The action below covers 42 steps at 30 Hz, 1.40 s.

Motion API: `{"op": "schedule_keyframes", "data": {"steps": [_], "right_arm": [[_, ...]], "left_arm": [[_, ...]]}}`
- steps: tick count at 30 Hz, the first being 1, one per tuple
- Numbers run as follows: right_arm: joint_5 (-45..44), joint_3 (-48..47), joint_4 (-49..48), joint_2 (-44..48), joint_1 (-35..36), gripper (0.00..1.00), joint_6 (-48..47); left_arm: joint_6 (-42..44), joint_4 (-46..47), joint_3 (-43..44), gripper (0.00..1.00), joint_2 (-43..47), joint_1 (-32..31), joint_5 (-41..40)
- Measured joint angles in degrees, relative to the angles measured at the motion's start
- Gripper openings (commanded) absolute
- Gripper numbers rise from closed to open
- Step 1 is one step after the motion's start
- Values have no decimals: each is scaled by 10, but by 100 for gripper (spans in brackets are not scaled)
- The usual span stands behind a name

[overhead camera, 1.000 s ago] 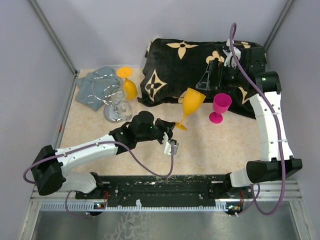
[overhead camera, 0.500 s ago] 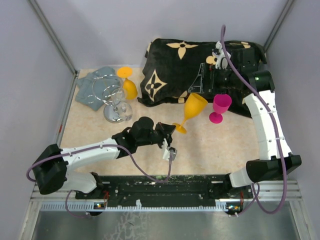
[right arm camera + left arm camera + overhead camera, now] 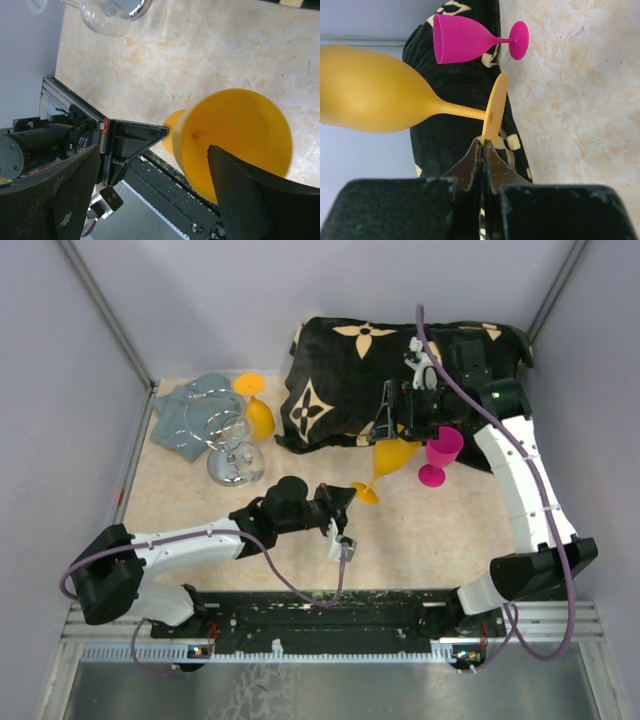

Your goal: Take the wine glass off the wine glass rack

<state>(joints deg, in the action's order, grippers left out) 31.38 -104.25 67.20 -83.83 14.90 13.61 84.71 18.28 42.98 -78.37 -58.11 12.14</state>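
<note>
An orange wine glass [image 3: 392, 457] hangs tilted over the table, off the rack. My left gripper [image 3: 350, 498] is shut on the rim of its round foot; in the left wrist view the jaws [image 3: 483, 146] pinch the foot's edge and the bowl [image 3: 375, 92] points away. My right gripper [image 3: 398, 423] is open just above the bowl, with one finger over the bowl's mouth [image 3: 237, 137] and the other outside its rim, not touching. The chrome wine glass rack [image 3: 222, 432] stands at the far left with a second orange glass [image 3: 259, 417] hanging on it.
A pink wine glass [image 3: 439, 454] stands upright just right of the held glass. A black patterned cloth [image 3: 350, 370] covers the back of the table. A grey-blue cloth [image 3: 180, 410] lies under the rack. A clear glass [image 3: 240, 455] sits at the rack's base.
My right gripper has come left and nearer, from beside the pink glass to over the orange glass's bowl. My left gripper still holds the orange glass in about the same place.
</note>
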Motion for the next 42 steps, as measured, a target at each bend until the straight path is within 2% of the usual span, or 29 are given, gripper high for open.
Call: {"op": "schedule_keyframes", "data": {"steps": [2, 3, 4, 6, 7, 8, 11, 15, 17, 19, 24, 28, 36, 39, 42], "right_arm": [[-10, 0, 6, -9, 18, 78, -1], [-16, 0, 10, -17, 31, 69, -3], [-20, 0, 13, -23, 40, 55, -6], [-29, 0, 18, -37, 57, 17, -8], [-32, 0, 21, -43, 61, 3, -11], [-36, 0, 24, -48, 62, 0, -16], [-50, -1, 35, -55, 62, 0, -17], [-70, -31, 52, -59, 63, 0, -18], [-86, -58, 63, -60, 60, 0, -19], [-104, -97, 71, -60, 48, 0, -18], [-174, -184, 73, -60, -20, 0, -15], [-258, -205, 57, -59, -51, 0, -15], [-319, -101, -25, -54, -49, 0, 0], [-337, -70, -44, -54, -41, 0, 1], [-360, -63, -58, -54, -20, 0, 1]], "left_arm": [[0, 6, 0, 0, -2, 0, 0], [0, 11, 0, 0, -4, 0, 0], [1, 12, 0, 0, -5, 0, 0], [1, 13, 0, 0, -9, 0, -1], [1, 14, 0, 0, -11, 0, -2], [1, 17, 0, 0, -12, 0, -2], [0, 20, -2, 1, -15, 0, -10], [-26, 49, 0, 34, -24, -1, -39], [-79, 55, 24, 50, -34, -2, -80], [-143, 43, 69, 57, -44, -2, -121], [-311, 12, 203, 61, -47, 0, -199], [-457, -65, 325, 59, -53, 2, -231], [-713, -255, 559, 66, -89, 40, -242], [-779, -311, 636, 68, -105, 84, -229], [-828, -349, 676, 69, -108, 148, -213]]}}
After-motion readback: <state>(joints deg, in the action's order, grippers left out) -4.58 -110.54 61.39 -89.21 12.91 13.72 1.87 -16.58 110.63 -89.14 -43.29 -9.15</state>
